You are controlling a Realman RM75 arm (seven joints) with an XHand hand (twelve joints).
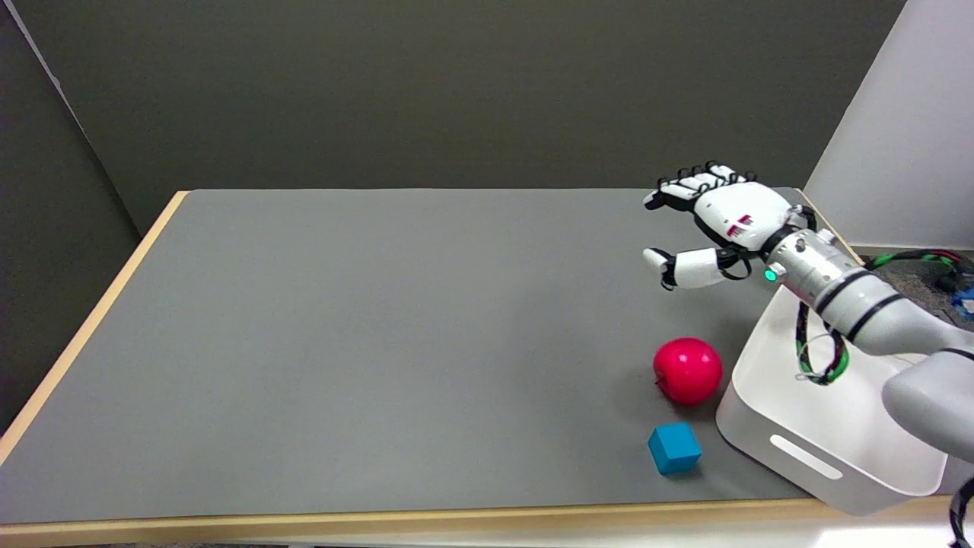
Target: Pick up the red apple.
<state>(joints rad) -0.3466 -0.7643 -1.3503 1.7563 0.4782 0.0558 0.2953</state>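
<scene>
Head view: one red apple (pixel 688 370) was seen on the grey table (pixel 365 342), near the right side, just beside one white bin (pixel 806 457). One blue cube (pixel 674 448) was seen near the apple, toward the front edge. One right hand (pixel 723 221) was held above the table, fingers spread apart, nothing held, well apart from the apple.

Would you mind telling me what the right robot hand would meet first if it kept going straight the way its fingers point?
Probably nothing: the right robot hand is open and points left across bare grey table. The apple and blue cube lie nearer the camera, off that line, though depth is hard to judge.
</scene>
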